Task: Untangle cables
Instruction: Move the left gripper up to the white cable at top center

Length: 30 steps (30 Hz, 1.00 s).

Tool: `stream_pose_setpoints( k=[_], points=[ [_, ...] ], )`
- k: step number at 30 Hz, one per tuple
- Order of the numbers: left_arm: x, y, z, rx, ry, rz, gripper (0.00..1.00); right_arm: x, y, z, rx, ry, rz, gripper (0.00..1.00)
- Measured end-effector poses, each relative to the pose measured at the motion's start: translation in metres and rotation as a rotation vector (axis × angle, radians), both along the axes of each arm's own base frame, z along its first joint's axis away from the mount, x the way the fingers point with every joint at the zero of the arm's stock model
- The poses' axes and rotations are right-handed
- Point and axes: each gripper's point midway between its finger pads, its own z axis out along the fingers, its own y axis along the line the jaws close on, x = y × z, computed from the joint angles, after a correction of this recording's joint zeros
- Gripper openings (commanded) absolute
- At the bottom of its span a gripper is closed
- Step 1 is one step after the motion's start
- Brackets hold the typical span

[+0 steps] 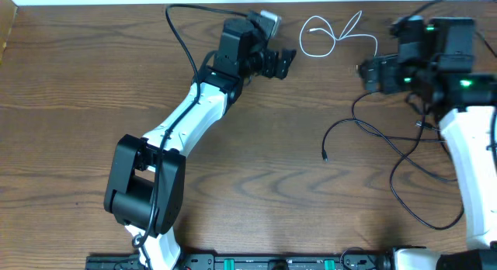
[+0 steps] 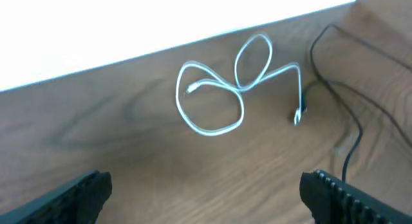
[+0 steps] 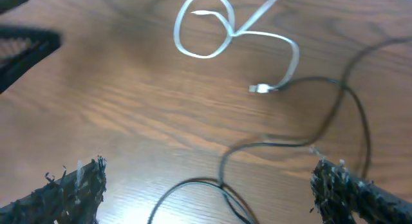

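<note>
Currently, both claws stand wide open and hold nothing. The left gripper (image 1: 286, 62) faces the white cable (image 2: 239, 87), which lies in two loops near the far edge of the table (image 1: 78, 107), between the two grippers. The right gripper (image 1: 362, 70) hovers over the black cables (image 1: 324, 152), which sprawl in loose curves across the table's right side.
</note>
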Motion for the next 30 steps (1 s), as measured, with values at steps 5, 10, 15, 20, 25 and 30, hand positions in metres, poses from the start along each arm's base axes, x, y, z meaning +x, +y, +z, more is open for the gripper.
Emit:
stream_pose_setpoints(
  k=[5, 10, 15, 20, 25, 30],
  points=[
    [0.028, -0.026, -0.024, 0.009, 0.084, -0.013, 0.97, -0.011, 0.033, 0.0, -0.037, 0.007, 0.075, 0.99],
    [0.061, -0.057, -0.078, 0.052, 0.226, -0.045, 0.98, -0.04, 0.031, 0.016, -0.054, 0.018, 0.08, 0.99],
    [0.091, -0.073, -0.077, -0.008, 0.204, -0.04, 0.98, -0.067, 0.026, 0.057, -0.05, -0.091, 0.078, 0.99],
    [0.102, -0.088, -0.062, -0.059, 0.157, -0.046, 0.97, -0.097, 0.029, 0.11, -0.045, -0.27, 0.118, 0.99],
    [0.094, -0.109, -0.087, -0.069, 0.182, -0.063, 0.98, -0.124, 0.024, 0.146, -0.042, -0.4, 0.121, 0.99],
    [0.082, -0.123, -0.124, -0.048, 0.244, -0.078, 0.98, -0.125, 0.024, 0.146, -0.046, -0.401, 0.121, 0.99]
  ],
)
